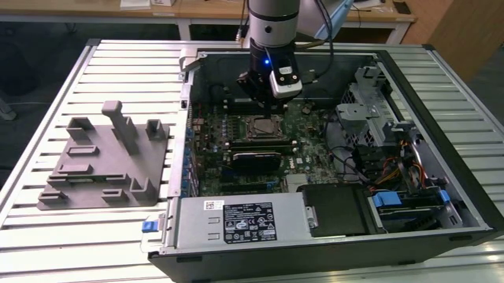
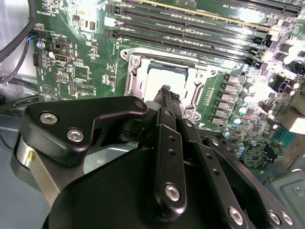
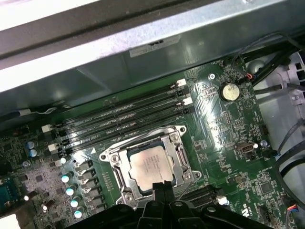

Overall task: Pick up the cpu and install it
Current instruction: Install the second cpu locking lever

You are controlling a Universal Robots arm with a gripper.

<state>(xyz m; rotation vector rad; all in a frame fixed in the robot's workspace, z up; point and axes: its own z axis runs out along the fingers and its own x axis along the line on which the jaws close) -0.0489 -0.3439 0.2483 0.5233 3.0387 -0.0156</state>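
cpu (image 3: 151, 165) sits flat in the socket (image 3: 117, 180) on the motherboard (image 3: 228, 129), silver top up, seen in both wrist views; in the second wrist view the cpu (image 2: 164, 80) is partly hidden behind the fingertips. Socket frame surrounds it on all sides, load plate looks open, chip top exposed. In the exterior view the socket (image 1: 261, 125) is a small dark square mid-board, chip too small to make out clearly.

Gripper (image 3: 162, 187) hovers just above the near edge of the socket, fingertips pressed together into a narrow point, nothing between them. In the second wrist view the gripper (image 2: 166, 93) tips end right over the cpu edge; contact or a small gap, can't tell. In the exterior view the gripper (image 1: 265, 101) hangs straight down from the arm (image 1: 273, 23) into the open computer case (image 1: 473, 194), right above the socket.

Memory slots (image 3: 119, 119) run just beside the socket, mostly empty black strips, one holding a memory module. Round coin battery (image 3: 229, 91) sits further off on the board. Power supply box (image 1: 240, 221) with white label is at the case's front edge in the exterior view, well apart from the socket. Grey holder (image 1: 102, 159) stands on the slatted table (image 1: 47, 236) on the exterior view's left, outside the case. Cable bundle (image 1: 393, 171) and drive cage (image 1: 370, 112) on the exterior view's right.
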